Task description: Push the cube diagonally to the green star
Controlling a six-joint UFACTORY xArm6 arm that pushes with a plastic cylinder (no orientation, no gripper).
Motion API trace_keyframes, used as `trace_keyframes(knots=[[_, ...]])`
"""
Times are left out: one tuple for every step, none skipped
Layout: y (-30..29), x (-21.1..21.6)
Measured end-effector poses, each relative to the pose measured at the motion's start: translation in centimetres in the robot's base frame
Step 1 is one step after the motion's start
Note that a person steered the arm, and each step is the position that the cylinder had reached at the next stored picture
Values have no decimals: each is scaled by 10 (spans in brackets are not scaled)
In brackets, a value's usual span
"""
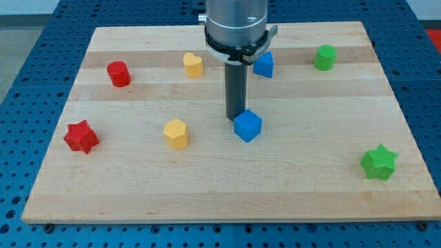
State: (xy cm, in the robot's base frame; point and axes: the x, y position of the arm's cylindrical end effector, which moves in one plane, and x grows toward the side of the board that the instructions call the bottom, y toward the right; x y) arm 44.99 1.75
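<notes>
A blue cube (247, 126) sits near the middle of the wooden board (138, 186). My tip (236, 119) stands right at the cube's upper left side, touching or nearly touching it. The green star (379, 162) lies far off at the view's lower right, near the board's right edge.
A second blue block (264, 65) sits just right of the rod near the top. A green cylinder is at the top right. Two yellow blocks (193, 65) (176, 133), a red cylinder (118, 74) and a red star (81, 136) lie on the left half.
</notes>
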Motion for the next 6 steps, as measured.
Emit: trace_keyframes(knots=[[17,0],[-39,0],[-64,22],[-18,25],[63,14],[92,18]])
